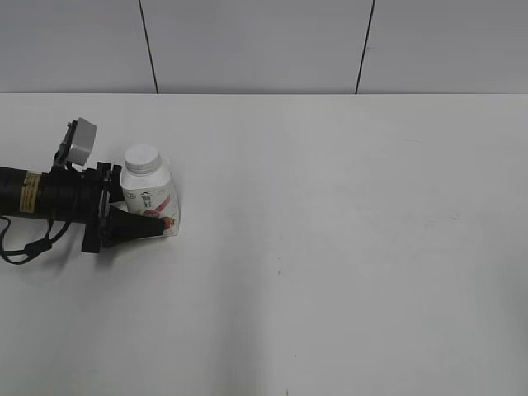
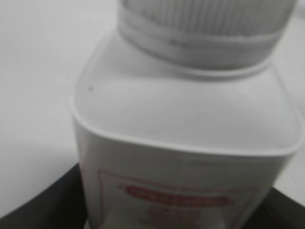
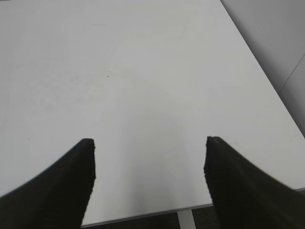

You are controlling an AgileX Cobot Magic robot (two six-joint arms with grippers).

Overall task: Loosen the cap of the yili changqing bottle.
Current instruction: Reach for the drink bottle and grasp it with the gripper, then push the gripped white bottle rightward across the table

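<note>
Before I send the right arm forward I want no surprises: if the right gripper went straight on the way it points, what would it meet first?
Probably only the bare white table. The right gripper is open and points down at a slant over it, with nothing between its fingers or ahead as far as its wrist view shows.

Bottle (image 1: 148, 198) on table (image 1: 346, 247), far left.

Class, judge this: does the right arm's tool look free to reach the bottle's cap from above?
Probably yes: the cap stands uncovered; the left tool flanks only the bottle body.
</note>
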